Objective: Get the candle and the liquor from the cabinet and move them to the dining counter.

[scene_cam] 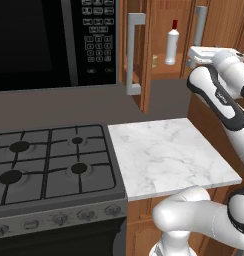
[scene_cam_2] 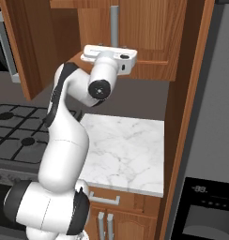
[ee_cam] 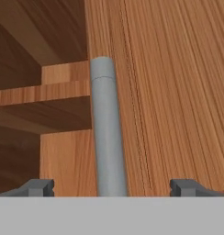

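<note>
warm brown wood surrounds everything here: the cabinet (scene_cam: pixel 164 30) stands with its left door swung out, and the liquor (scene_cam: pixel 172 44) stands upright on the shelf inside, red cap up, well above the small marble bench (scene_cam: pixel 169 150) beside the stove (scene_cam: pixel 54 165); the candle is probably the tiny tan shape (scene_cam: pixel 155 60) just left of the bottle, though it is too small to be sure; the gripper (ee_cam: pixel 111 186) is raised to the right-hand door, jaws spread wide and holding nothing, with the grey bar handle (ee_cam: pixel 107 133) standing between the two fingertips (ee_cam: pixel 38 187) in the hand view.

the step in hand looks like opening that right door; to do it well, the jaws should stay centred on the bar, close squarely on it away from its ends, then pull along the door's arc, not straight back, so the grip does not slip; the door swings outward, away from the bottle.

hard to make out: in the left base view the arm's own forearm covers the lower part of the right door; in the right base view the hand blocks the handle's lower end and the shelf contents; the dining counter lies outside these views; how near the fingertips sit to the bar cannot be judged.
</note>
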Available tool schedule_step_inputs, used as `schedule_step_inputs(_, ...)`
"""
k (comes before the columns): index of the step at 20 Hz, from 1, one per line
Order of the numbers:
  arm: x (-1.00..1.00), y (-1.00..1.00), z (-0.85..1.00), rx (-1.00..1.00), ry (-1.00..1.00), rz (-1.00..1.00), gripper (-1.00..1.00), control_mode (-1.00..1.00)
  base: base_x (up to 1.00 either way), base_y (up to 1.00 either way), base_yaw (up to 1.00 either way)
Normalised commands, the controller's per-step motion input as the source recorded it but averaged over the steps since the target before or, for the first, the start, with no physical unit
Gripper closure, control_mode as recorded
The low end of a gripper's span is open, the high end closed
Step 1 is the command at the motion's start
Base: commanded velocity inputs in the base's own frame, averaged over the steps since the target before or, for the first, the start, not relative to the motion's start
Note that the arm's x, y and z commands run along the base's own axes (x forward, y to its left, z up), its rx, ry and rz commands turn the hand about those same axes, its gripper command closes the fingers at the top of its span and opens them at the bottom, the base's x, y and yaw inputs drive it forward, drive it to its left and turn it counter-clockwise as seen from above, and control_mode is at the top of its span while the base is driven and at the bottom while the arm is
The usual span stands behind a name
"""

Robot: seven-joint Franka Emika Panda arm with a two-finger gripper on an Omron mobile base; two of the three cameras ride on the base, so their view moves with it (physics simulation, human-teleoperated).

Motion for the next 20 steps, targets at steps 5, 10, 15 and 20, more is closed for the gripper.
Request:
schedule_step_inputs(5,0.21,0.0,0.0,0.0,0.0,0.0,-1.0,-1.0,0.0,0.0,0.0)
schedule_step_inputs(10,0.15,0.0,0.0,0.0,0.0,0.01,-1.0,-1.0,0.0,0.0,0.0)
schedule_step_inputs(15,0.19,0.0,0.0,0.0,0.0,0.0,-1.0,-1.0,0.0,0.0,0.0)
schedule_step_inputs(20,0.16,0.0,0.0,0.0,0.0,0.01,-1.0,-1.0,0.0,0.0,0.0)
